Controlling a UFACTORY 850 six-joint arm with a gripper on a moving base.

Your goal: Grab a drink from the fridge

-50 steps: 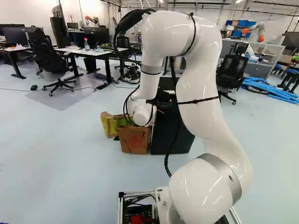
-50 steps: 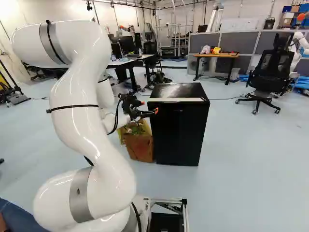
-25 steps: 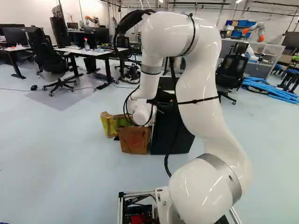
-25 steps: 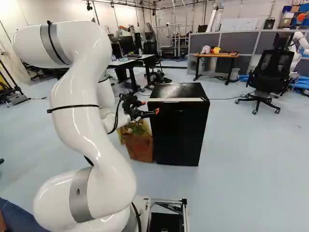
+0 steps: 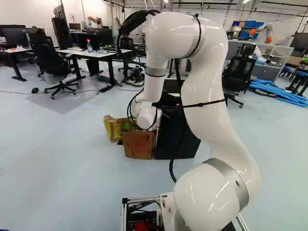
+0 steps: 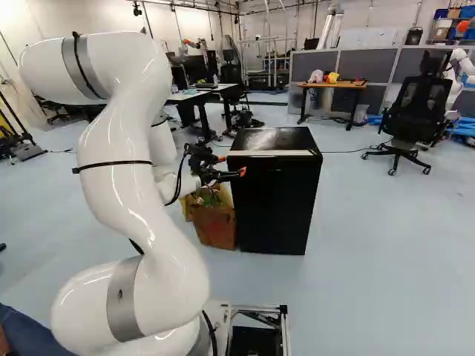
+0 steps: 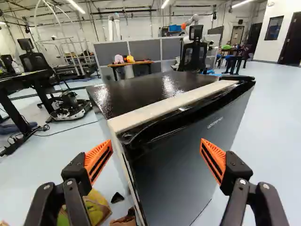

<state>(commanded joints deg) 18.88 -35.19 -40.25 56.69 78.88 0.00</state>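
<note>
1. Your gripper [image 7: 156, 143] stands spread wide, pinching nothing.
2. The door [image 7: 188, 155] ahead appears closed; expect it smooth, stiff and seal-held. Hook its edge on the box [image 6: 216, 227] side.
3. Your drink is out of sight, probably inside the fridge [image 6: 273, 208], ahead of you.

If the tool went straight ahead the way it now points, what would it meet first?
Most likely the fridge, around the upper front corner of its door: that corner shows between the open fingers of the tool. How much gap remains is hard to judge.
</note>
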